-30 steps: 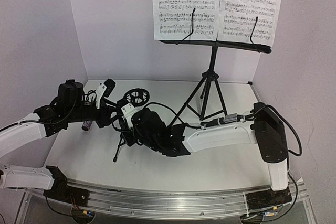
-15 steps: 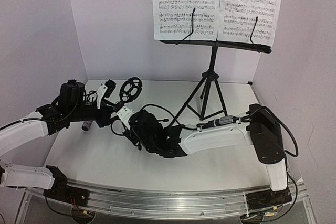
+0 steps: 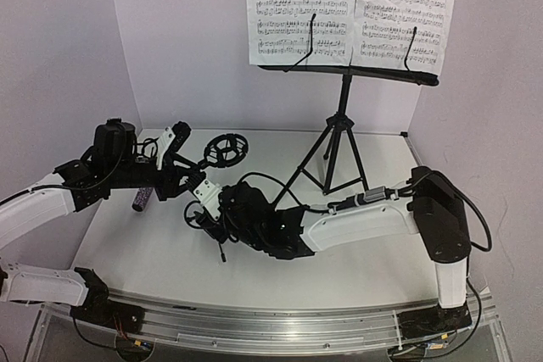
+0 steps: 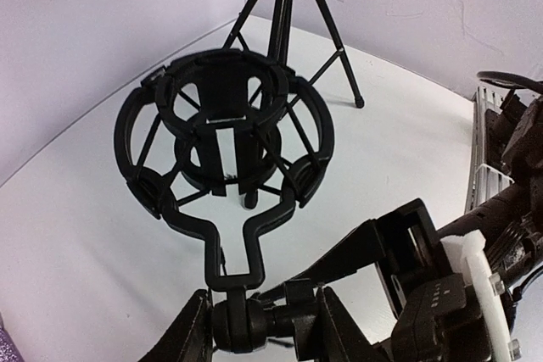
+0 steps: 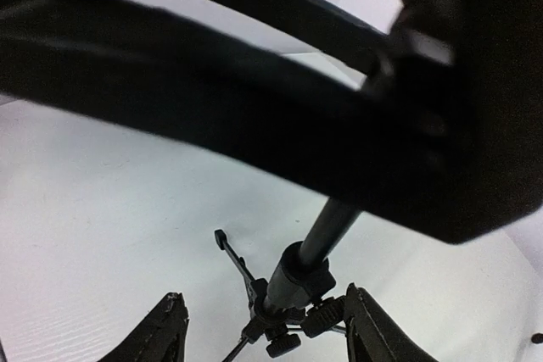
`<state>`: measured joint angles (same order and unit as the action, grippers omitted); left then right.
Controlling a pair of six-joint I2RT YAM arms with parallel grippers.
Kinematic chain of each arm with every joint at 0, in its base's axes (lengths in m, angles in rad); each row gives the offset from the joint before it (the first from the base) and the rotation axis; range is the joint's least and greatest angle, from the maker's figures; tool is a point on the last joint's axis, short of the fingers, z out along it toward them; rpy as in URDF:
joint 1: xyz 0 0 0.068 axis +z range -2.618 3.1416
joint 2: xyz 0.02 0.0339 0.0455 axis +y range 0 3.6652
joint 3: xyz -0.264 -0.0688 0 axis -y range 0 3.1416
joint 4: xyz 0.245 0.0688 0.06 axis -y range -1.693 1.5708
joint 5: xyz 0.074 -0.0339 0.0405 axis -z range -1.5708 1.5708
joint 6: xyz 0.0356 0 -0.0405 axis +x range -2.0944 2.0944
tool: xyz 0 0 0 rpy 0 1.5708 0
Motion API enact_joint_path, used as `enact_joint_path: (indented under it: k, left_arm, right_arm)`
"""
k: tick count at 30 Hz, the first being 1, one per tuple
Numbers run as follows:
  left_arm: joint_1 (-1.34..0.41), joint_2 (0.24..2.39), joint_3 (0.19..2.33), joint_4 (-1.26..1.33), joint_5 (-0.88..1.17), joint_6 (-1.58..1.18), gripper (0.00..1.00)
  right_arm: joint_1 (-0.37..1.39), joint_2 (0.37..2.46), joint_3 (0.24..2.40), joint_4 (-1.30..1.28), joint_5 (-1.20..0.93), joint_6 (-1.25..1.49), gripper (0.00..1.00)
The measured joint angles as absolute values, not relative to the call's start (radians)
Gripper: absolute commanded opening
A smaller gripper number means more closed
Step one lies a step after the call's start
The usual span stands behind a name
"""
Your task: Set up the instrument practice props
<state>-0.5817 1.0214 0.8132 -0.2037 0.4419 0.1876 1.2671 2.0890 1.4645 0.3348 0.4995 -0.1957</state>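
Top external view: music stand [image 3: 344, 116] stood upright at 1 o'clock on table [image 3: 153, 260], two sheet-music pages [image 3: 301, 8] propped on tray. That part looked done. Small mic stand [image 3: 225, 148] was tilted near 10 o'clock, ring holder [image 4: 222, 133] empty, clenched by left gripper [image 4: 259, 332] at joint just under ring. Lower down, right gripper [image 5: 267, 324] was released, fingers spread either side of stand's hub. Purple microphone [image 3: 142, 201] lay on table at 9 o'clock, under left arm. Left to do, by my reckoning: plant tripod upright, seat microphone in ring.

No legible text, sheet-music pages [image 3: 301, 8] show staves (notes only)
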Motion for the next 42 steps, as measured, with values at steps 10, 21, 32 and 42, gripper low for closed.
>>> enact_joint_path:
  k: [10, 21, 32, 42]
  left_arm:
    - [-0.583, 1.025, 0.845, -0.211, 0.45, 0.233, 0.0]
    - [-0.585, 1.034, 0.912, -0.211, 0.471, 0.239, 0.0]
    - [-0.556, 1.041, 0.914, -0.236, 0.508, 0.272, 0.0]
    - [-0.399, 1.129, 0.914, -0.221, 0.641, 0.323, 0.0]
  right_arm:
    - [1.222, 2.086, 1.396, 0.403, 0.326, -0.124, 0.57]
    - [1.205, 2.087, 1.395, 0.403, 0.284, -0.069, 0.55]
    - [1.172, 2.087, 1.361, 0.409, 0.232, 0.006, 0.55]
    - [1.157, 2.086, 1.347, 0.438, 0.2, 0.032, 0.53]
